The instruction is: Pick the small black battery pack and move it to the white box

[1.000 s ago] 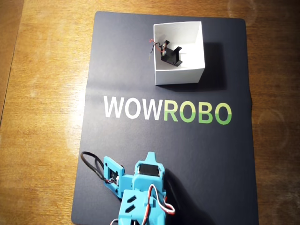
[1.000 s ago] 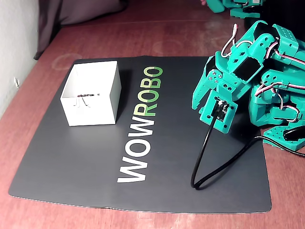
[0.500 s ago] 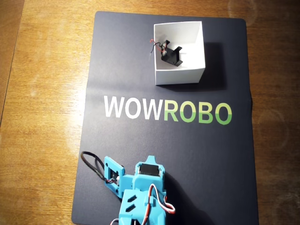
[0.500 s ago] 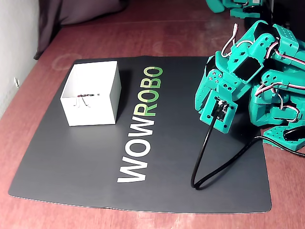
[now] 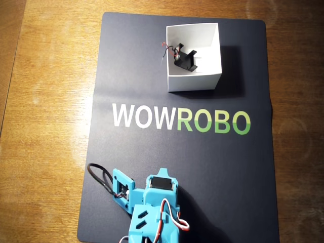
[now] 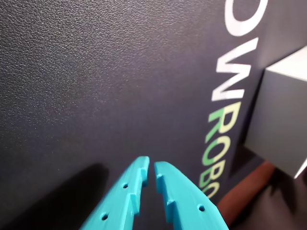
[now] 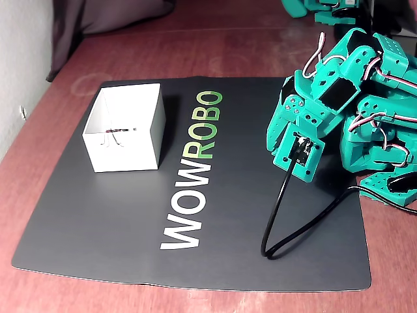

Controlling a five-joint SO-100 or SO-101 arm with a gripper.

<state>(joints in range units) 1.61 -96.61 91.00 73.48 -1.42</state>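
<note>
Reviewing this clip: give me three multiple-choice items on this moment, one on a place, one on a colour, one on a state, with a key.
1. Where is the small black battery pack?
A. on the mat beside the lettering
B. inside the white box
C. between the fingers

2. What colour is the gripper?
A. teal
B. orange
C. white

3. How does the gripper stand?
A. clamped on the pack
B. spread wide
C. nearly shut, empty

Key: B, the overhead view shows it on the box floor; A, both fingers are teal; C, the wrist view shows only a slit between them.
</note>
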